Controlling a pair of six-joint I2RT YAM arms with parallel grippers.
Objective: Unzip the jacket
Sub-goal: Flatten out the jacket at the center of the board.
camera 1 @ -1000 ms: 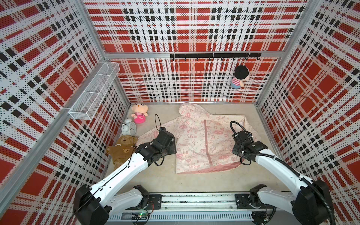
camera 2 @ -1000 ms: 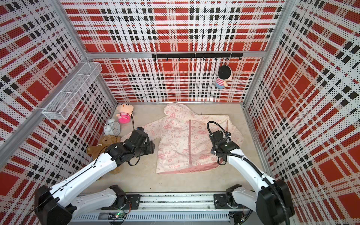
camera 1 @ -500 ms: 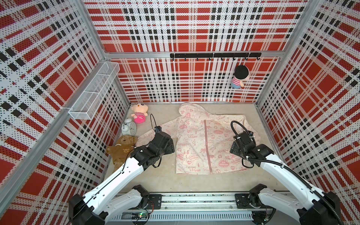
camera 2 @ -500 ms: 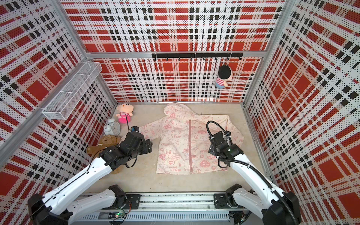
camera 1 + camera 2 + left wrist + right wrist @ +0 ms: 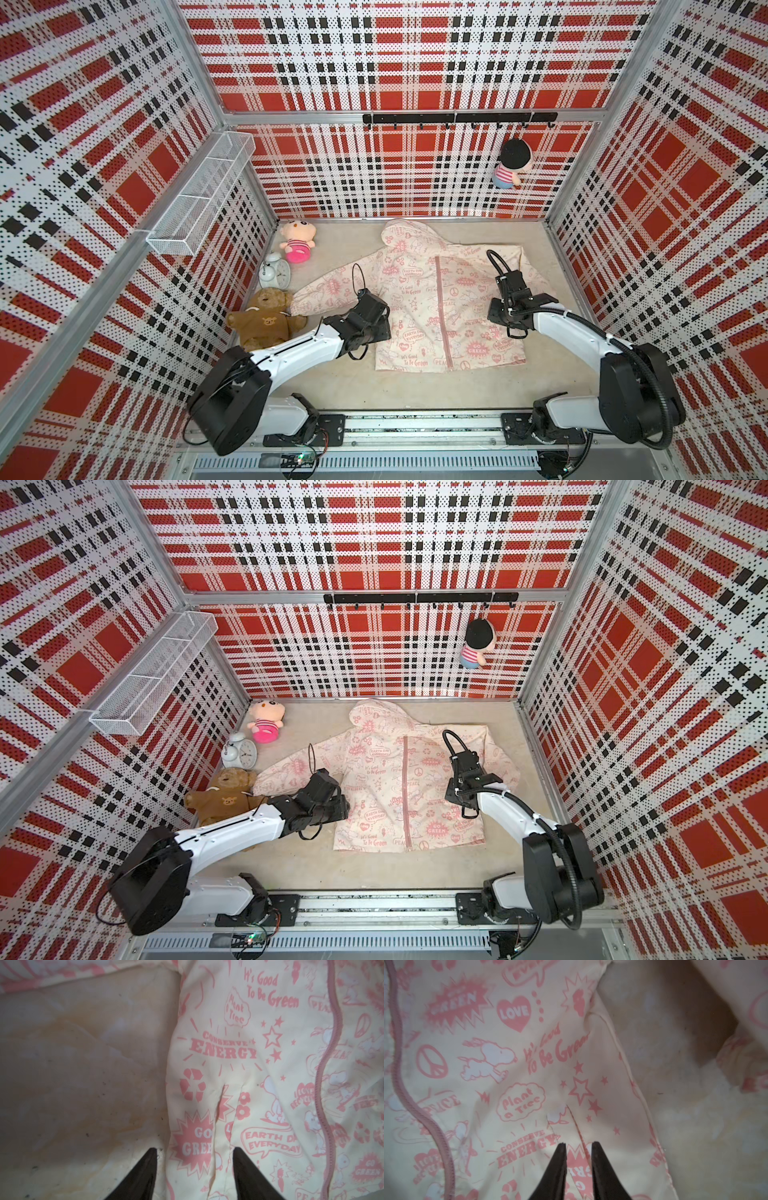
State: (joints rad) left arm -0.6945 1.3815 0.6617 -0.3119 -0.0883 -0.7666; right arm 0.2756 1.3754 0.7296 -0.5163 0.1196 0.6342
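Observation:
The cream jacket (image 5: 419, 291) (image 5: 374, 779) with pink print lies flat on the table, hood toward the back wall. Its pink zipper (image 5: 443, 307) (image 5: 405, 800) (image 5: 324, 1084) (image 5: 404, 1088) runs shut down the front. My left gripper (image 5: 385, 330) (image 5: 345, 808) (image 5: 195, 1149) is open and straddles the jacket's side edge near a pocket slit, one finger over bare table. My right gripper (image 5: 493, 321) (image 5: 451, 798) (image 5: 579, 1143) hovers over the other front panel by its pocket slit. Its jaws stand a narrow gap apart, with flat fabric showing between them.
A brown teddy bear (image 5: 262, 320), an alarm clock (image 5: 275, 272) and a pink doll (image 5: 297, 245) sit along the left wall. A wire basket (image 5: 199, 199) hangs on that wall. Another doll (image 5: 511, 166) hangs from the hook rail (image 5: 457, 118) at the back.
The jacket's bottom hem, turned up with pink lining showing a second ago, now lies flat. Both arms have come down toward the jacket's sides.

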